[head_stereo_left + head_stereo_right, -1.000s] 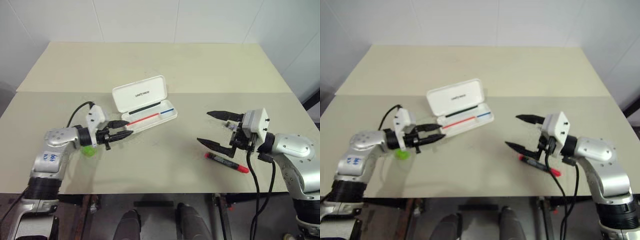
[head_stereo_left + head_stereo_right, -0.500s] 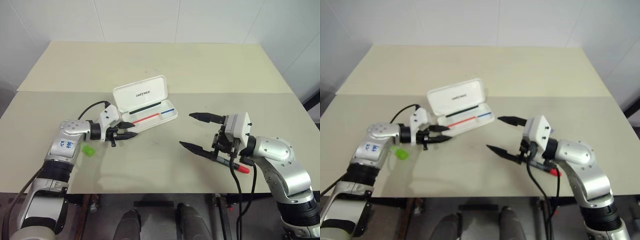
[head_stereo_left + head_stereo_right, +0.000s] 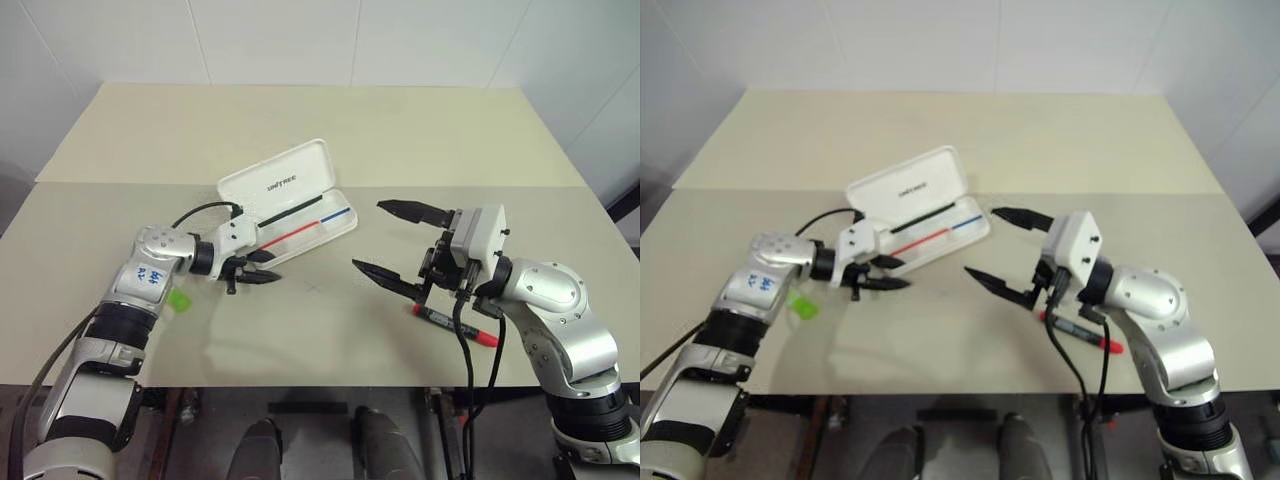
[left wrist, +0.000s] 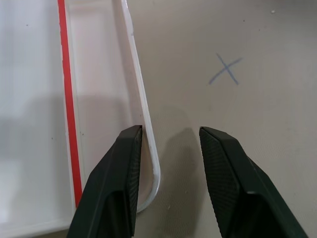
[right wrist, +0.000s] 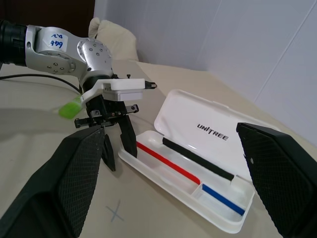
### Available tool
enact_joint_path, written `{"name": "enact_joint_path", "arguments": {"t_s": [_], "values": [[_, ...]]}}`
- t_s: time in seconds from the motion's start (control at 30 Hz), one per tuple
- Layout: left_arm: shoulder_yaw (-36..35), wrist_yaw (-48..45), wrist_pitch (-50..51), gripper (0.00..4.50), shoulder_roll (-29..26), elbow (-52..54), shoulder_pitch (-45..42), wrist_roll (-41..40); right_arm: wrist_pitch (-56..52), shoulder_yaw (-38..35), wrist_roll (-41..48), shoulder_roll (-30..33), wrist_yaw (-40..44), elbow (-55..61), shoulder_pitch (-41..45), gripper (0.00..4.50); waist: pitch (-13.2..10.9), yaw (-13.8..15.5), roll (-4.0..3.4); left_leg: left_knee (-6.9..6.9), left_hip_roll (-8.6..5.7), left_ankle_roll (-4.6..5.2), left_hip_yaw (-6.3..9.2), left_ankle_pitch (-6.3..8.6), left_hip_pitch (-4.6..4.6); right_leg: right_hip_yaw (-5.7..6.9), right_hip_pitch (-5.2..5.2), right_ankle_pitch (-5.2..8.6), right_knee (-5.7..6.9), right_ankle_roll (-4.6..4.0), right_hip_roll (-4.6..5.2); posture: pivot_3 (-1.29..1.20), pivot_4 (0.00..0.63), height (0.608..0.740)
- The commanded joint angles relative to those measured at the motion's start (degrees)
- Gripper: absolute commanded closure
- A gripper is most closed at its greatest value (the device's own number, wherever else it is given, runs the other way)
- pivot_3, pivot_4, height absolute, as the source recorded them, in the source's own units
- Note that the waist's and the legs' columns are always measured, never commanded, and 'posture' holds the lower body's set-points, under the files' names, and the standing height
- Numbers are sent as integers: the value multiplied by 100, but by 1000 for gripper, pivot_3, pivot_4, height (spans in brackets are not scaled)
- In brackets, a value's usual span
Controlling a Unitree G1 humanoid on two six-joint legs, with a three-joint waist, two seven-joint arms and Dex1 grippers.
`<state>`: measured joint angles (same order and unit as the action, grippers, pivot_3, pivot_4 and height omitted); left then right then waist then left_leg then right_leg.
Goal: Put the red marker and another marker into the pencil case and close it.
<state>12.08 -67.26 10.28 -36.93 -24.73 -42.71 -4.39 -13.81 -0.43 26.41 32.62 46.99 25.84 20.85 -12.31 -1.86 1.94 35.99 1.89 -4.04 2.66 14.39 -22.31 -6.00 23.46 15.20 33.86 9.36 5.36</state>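
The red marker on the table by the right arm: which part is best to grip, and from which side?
Probably mid-barrel, coming from above. The red marker lies flat on the table, its black barrel long and slim, so fingers set across it should close on the middle. The open right gripper hangs just above its inner end.

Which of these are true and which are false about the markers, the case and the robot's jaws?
1. The white plastic hinged pencil case is open. True.
2. The lime-green marker lies inside it. False: it lies on the table beside the left arm.
3. The black marker with red ends lies on the table under the right gripper. True.
4. The right jaws are shut. False: they stand wide open.
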Motion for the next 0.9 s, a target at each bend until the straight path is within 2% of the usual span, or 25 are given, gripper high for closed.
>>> {"name": "enact_joint_path", "arguments": {"t_s": [0.03,0.13,0.33,0.7,0.9], "values": [[179,-107,210,2675,39,-78,-195,197,62,-49,22,-72,-133,244,214,0,0,-1,0,1,0,0,0,0,0,0,0,0,2,1,0,0,150,740],[210,-178,390,2675,81,-2,-275,187,51,-49,21,-82,-152,247,259,0,0,-3,0,2,0,0,1,0,0,0,0,-1,2,2,-1,0,150,740],[296,-308,479,4479,63,120,-367,257,55,-84,49,-70,-159,192,381,0,0,-1,0,-6,0,4,1,3,-2,0,3,-14,2,42,-1,0,150,740],[232,-487,429,4479,73,475,-405,195,-9,-65,133,11,60,35,499,0,0,12,0,-5,0,5,2,6,-9,0,5,-11,-1,45,0,0,150,740],[168,-602,1229,4479,-75,2000,215,-177,-76,-240,230,220,234,-8,309,0,-1,3,0,-6,0,7,2,8,-11,0,5,-7,-3,48,1,0,150,740]]}}
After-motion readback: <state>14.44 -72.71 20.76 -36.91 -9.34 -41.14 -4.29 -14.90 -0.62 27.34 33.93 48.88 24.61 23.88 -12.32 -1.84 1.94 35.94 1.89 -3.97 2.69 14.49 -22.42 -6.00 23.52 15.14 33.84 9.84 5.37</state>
